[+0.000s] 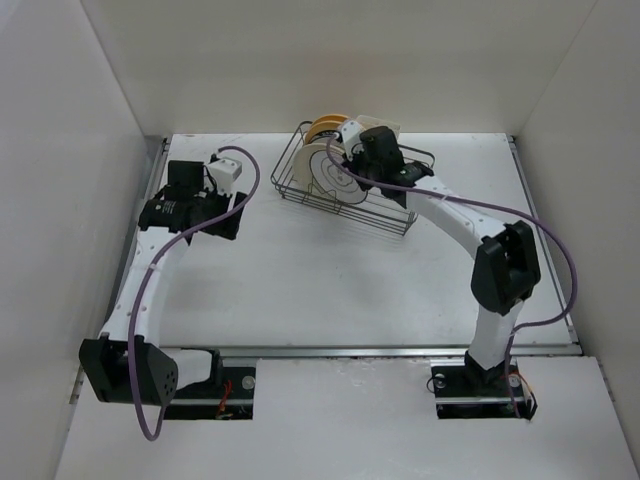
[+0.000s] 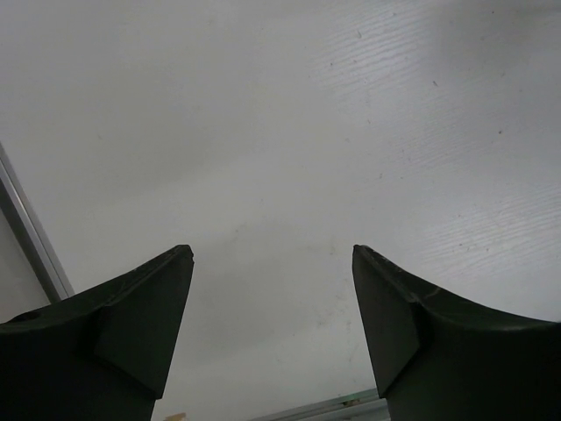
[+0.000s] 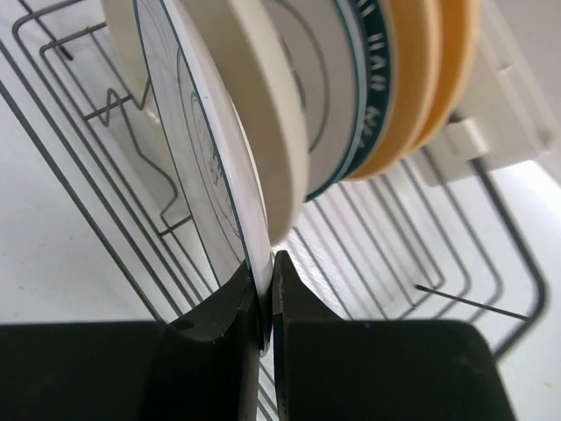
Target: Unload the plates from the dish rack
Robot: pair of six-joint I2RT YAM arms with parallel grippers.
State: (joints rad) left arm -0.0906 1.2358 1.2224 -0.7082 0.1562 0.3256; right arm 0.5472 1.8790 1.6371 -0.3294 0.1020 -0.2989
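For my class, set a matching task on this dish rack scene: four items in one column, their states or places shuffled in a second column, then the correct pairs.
Column A
1. left tool
2. right tool
3. yellow-orange plates
4. dish rack

Column B
a. black wire, holding plates upright
b. open, over the table
c. at the back of the row, farthest from the arms
d. shut on the edge of the ringed white plate

Pairs: 1-b, 2-d, 3-c, 4-a

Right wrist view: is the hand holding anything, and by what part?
The right hand pinches the white ringed plate by its rim; the left hand holds nothing.
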